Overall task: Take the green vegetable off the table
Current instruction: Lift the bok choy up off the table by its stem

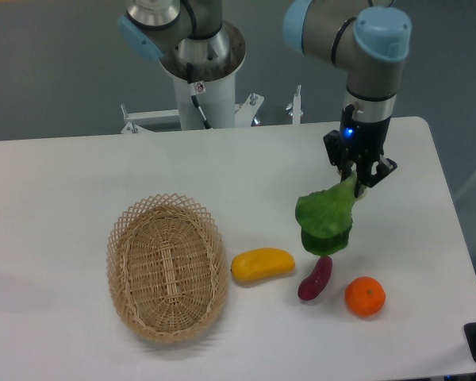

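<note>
A woven wicker basket (167, 266) sits at the lower left of the white table (55, 190), its oval bowl open to the camera. Just right of it, at lower centre, lies a yellow oblong piece (262, 264), and beside that a small purple eggplant-like piece (315, 279) rests at a slant. Directly above the purple piece, right of centre, the green vegetable (326, 220) hangs with its broad dark leaf downward and its pale stem pointing up and to the right. The end effector (358, 179) pinches that stem, its two fingers pressed in on it from either side, at the bottom of the grey-and-blue arm (369, 67) that drops in from the upper right of the frame. Whether the leaf's lower edge touches the table cannot be told. An orange (365, 296) sits at the lower right, near the purple piece but apart from it.
</note>
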Controlling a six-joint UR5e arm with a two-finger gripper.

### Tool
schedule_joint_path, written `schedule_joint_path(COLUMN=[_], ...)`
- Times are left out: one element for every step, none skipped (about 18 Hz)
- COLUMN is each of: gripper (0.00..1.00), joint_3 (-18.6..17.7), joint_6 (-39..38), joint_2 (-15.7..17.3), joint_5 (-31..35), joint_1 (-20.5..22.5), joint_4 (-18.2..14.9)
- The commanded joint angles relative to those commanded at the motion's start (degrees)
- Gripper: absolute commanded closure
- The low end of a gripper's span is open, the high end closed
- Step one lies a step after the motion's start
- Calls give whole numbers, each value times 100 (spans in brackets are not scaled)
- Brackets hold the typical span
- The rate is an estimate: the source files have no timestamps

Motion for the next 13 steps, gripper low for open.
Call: schedule_joint_path(gripper=[71, 71, 71, 71, 71, 71, 71, 71, 71, 71, 71, 71, 71], joint_3=[35, 44, 44, 44, 53, 62, 62, 62, 62, 71, 62, 62, 62], joint_6=[-88, -158, -176, -176, -176, -176, -176, -176, -176, -176, -176, -176, -176], joint_2=[0, 0, 0, 0, 0, 0, -9, -9, -18, -18, -26, -26, -26], joint_5=[-44, -45, -54, -54, -54, -54, -54, -54, -54, -54, -54, -54, -54], joint_1=[9, 0, 0, 0, 9, 9, 9, 0, 0, -9, 0, -9, 0], joint_4=[0, 0, 9, 9, 9, 9, 9, 17, 35, 35, 35, 35, 35])
